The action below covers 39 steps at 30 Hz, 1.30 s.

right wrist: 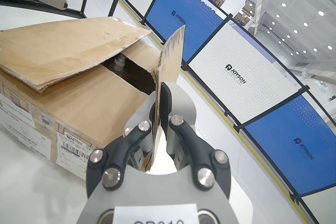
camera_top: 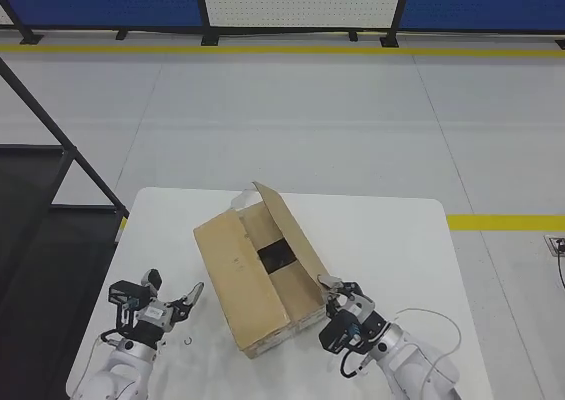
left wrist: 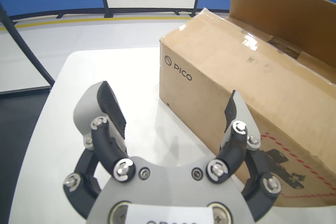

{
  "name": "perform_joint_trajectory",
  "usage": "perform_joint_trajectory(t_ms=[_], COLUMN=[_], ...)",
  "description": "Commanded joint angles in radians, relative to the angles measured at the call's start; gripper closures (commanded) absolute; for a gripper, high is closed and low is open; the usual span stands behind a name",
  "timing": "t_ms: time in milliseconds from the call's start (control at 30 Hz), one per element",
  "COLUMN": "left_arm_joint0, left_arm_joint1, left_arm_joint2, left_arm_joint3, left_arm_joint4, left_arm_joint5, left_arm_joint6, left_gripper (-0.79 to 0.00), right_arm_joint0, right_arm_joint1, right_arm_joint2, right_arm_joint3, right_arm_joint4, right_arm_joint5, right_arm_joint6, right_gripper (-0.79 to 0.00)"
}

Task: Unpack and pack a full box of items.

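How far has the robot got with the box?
Nearly done. Done: one flap of the box is folded down. In hand: the right hand is shut on the other, raised flap. The left hand is open beside the box. Left: folding down the raised flap to close the box.

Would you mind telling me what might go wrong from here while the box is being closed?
1. The right gripper is shut on the raised flap at its frayed edge; a harder pull might tear the cardboard or let it slip.
2. The left gripper hangs open beside the box, holding nothing, so pulling the flap may drag or tilt the box.
3. The other flap covers most of the opening, so the raised flap may snag on it.
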Motion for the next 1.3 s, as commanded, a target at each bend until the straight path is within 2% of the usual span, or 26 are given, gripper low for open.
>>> perform_joint_trajectory(t_ms=[0,67,100,133,367,533,867,1267], left_arm_joint0=[0.008,0.015,0.018,0.021,0.038,0.041,-0.004,-0.066], left_arm_joint1=[0.004,0.009,0.011,0.014,0.030,0.039,0.040,0.033], left_arm_joint2=[-0.004,-0.007,-0.010,-0.010,-0.016,-0.014,0.059,0.147], left_arm_joint3=[-0.002,-0.005,-0.006,-0.008,-0.015,-0.014,0.021,0.053], left_arm_joint4=[0.016,0.038,0.050,0.063,0.144,0.189,0.229,0.193], left_arm_joint5=[-0.045,-0.088,-0.107,-0.129,-0.259,-0.308,-0.310,-0.290], left_arm_joint6=[0.001,-0.001,0.000,-0.001,-0.006,-0.007,-0.026,-0.059], left_gripper=[-0.785,-0.785,-0.785,-0.785,-0.785,-0.785,-0.785,-0.785], right_arm_joint0=[0.007,0.013,0.015,0.016,-0.010,-0.045,-0.119,-0.194], right_arm_joint1=[0.000,0.000,0.000,0.001,0.008,0.016,0.040,0.060], right_arm_joint2=[-0.002,-0.004,-0.004,-0.004,0.001,0.016,0.064,0.115], right_arm_joint3=[0.006,0.012,0.014,0.014,-0.027,-0.073,-0.152,-0.186], right_arm_joint4=[0.009,0.014,0.017,0.019,0.013,0.017,0.016,0.026], right_arm_joint5=[0.008,0.013,0.015,0.019,0.039,0.039,-0.003,0.006], right_arm_joint6=[0.007,0.011,0.013,0.013,-0.017,-0.067,-0.231,-0.279], right_gripper=[-0.277,-0.329,-0.385,-0.785,-0.785,-0.785,-0.785,-0.785])
